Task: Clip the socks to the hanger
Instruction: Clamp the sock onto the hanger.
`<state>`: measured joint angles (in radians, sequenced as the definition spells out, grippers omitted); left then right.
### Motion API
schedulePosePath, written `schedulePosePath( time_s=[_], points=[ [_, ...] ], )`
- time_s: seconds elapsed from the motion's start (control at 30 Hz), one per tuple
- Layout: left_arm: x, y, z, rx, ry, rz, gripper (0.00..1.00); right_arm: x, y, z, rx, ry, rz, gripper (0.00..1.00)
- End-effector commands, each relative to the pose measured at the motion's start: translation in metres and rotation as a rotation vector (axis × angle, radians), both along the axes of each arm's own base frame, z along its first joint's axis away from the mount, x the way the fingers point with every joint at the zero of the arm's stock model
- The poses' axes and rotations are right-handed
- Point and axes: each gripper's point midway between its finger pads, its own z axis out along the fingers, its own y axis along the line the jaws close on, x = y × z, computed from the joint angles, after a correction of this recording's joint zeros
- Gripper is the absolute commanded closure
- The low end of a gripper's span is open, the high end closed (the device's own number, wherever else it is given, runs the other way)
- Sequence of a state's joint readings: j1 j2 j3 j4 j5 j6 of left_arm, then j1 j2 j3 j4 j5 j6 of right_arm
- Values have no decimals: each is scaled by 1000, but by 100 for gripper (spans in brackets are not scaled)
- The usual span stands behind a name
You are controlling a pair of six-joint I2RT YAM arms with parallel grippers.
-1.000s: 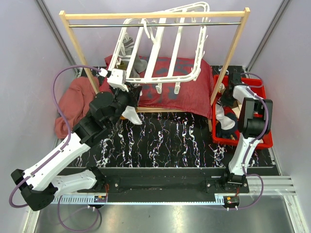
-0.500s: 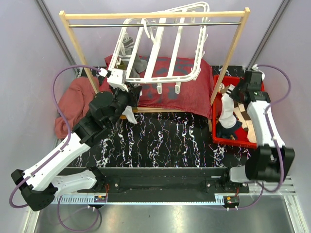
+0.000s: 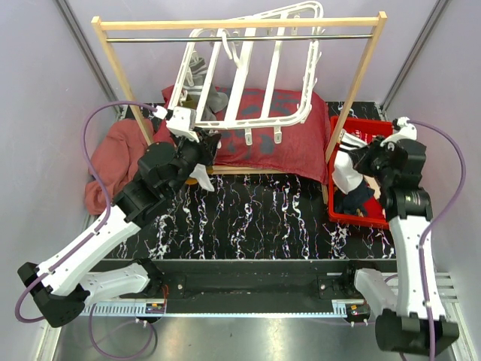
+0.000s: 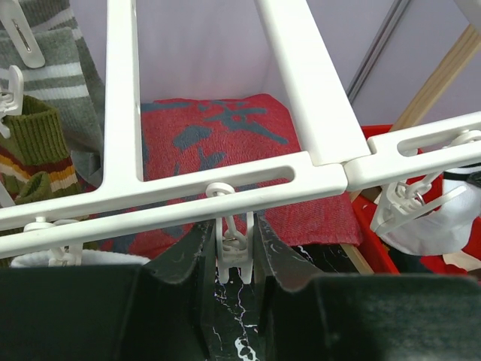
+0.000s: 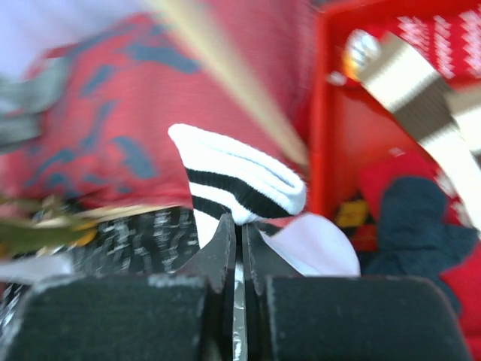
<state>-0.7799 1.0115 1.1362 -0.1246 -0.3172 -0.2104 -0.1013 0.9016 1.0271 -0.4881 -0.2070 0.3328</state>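
The white hanger (image 3: 248,68) hangs tilted from the wooden rail. My left gripper (image 3: 201,144) is under its near left bar. In the left wrist view the gripper (image 4: 231,233) is shut on a small white clip (image 4: 234,252) dangling from the hanger bar (image 4: 225,188). A grey striped sock (image 4: 60,60) and an olive sock (image 4: 34,143) hang at the hanger's left. A white sock (image 3: 201,179) hangs just below my left gripper. My right gripper (image 3: 355,160) is shut on a white sock with black stripes (image 5: 240,177) and holds it up at the red bin's left edge.
The wooden rail frame (image 3: 240,24) stands over a large red cloth (image 3: 278,139). Another red cloth (image 3: 113,162) lies at the left. The red bin (image 3: 398,128) at the right holds a navy sock (image 5: 417,218) and a beige striped sock (image 5: 421,98).
My right arm has swung round and lifted the white striped sock up out of the bin, towards the left. My left gripper has stayed at the clip.
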Motion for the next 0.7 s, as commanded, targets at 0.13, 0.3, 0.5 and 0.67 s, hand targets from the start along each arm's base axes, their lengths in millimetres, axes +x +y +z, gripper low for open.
schedulePosePath(
  time_s=[0.13, 0.3, 0.5, 0.67],
  points=[
    [-8, -10, -4, 3, 12, -79, 100, -57, 76, 56, 22, -259, 445, 100],
    [-11, -15, -3, -15, 19, -109, 100, -87, 121, 46, 54, -282, 654, 100],
    [-17, -21, 1, -45, 24, -155, 100, -94, 169, 31, 184, -294, 834, 100],
    [-22, -24, 5, -66, 15, -196, 100, -104, 228, 36, 191, -365, 1009, 100]
  ],
)
